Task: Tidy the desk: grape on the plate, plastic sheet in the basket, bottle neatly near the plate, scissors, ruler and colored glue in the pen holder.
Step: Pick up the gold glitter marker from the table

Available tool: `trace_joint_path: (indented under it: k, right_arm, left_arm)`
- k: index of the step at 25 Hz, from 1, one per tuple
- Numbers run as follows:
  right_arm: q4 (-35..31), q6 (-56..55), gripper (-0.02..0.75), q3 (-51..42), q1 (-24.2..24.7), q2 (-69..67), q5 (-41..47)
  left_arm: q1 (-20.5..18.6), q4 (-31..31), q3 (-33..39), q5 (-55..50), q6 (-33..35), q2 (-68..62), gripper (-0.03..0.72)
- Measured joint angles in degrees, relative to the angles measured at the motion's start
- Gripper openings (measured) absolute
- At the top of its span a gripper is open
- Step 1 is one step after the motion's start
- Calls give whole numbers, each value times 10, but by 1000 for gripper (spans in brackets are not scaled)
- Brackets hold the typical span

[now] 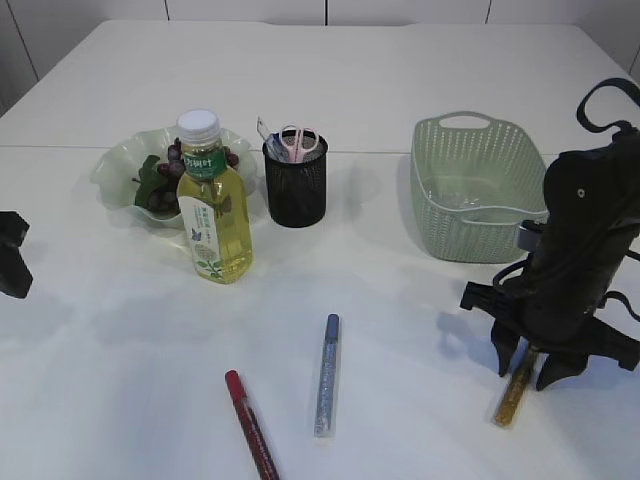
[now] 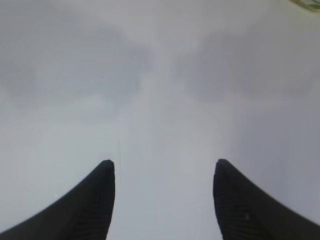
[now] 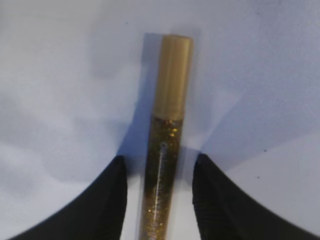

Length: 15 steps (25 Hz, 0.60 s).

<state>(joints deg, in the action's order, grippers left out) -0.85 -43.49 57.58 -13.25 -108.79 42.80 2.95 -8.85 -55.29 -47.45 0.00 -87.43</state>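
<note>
A gold glitter glue tube (image 1: 514, 398) (image 3: 167, 125) lies on the white table at the front right. My right gripper (image 1: 526, 377) (image 3: 160, 165) is lowered over it with one finger on each side and a narrow gap at each, so it is open. A blue glue tube (image 1: 327, 375) and a red one (image 1: 250, 425) lie at the front middle. The bottle (image 1: 212, 200) stands upright in front of the green plate (image 1: 120, 165), which holds grapes (image 1: 160, 185). Pink scissors (image 1: 298, 142) stick out of the black pen holder (image 1: 296, 185). My left gripper (image 1: 12, 255) (image 2: 164, 167) is open over bare table.
The green basket (image 1: 475, 190) stands just behind my right arm. Something clear glints at its bottom, and I cannot tell what it is. A white and blue strip (image 1: 266, 133) also stands in the pen holder.
</note>
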Motion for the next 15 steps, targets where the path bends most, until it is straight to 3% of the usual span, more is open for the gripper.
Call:
trace_joint_path:
  k: [5, 15]
  right_arm:
    - [0, 0, 219, 0, 0, 0, 0]
    - [9, 1, 85, 0, 1, 0, 0]
  left_arm:
    - [0, 0, 0, 3, 0, 0, 456]
    - [0, 0, 0, 3, 0, 0, 456]
